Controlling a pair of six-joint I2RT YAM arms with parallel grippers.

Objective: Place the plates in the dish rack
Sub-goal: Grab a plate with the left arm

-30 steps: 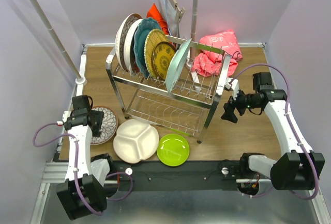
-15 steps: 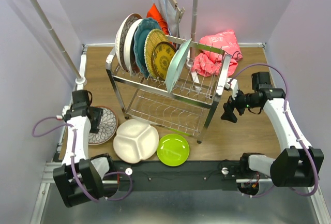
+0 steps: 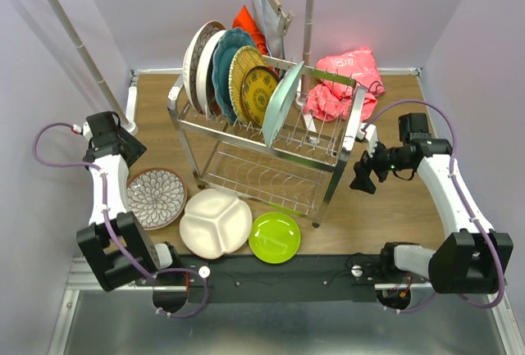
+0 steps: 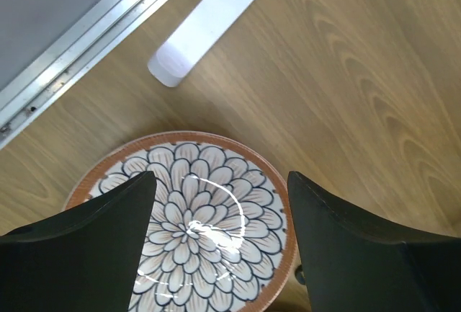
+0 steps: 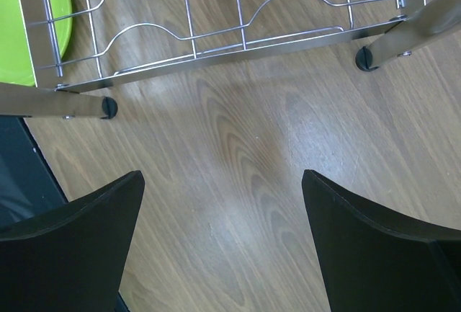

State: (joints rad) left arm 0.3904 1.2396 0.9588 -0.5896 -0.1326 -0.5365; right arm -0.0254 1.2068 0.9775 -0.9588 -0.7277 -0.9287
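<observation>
Plates (image 3: 238, 76) seen from overhead: several stand in the dish rack's (image 3: 271, 154) top tier and three lie flat toward 7 o'clock on the worktop (image 3: 394, 207), the floral plate (image 3: 157, 197) leftmost, near the left claw (image 3: 125, 150). On the left wrist view that claw gapes empty above the floral plate (image 4: 191, 229); I'd come down on its rim, not its middle. On the right wrist view the right claw (image 5: 222, 176) is spread wide and empty beside the rack's legs (image 5: 414, 27).

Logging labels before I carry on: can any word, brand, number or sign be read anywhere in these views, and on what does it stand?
No readable text in any view.
floral plate: petal pattern only, no lettering.
white divided plate and lime green plate: plain.
dish rack and the standing plates in it: no label or mark visible.
pink cloth: no print visible.
</observation>
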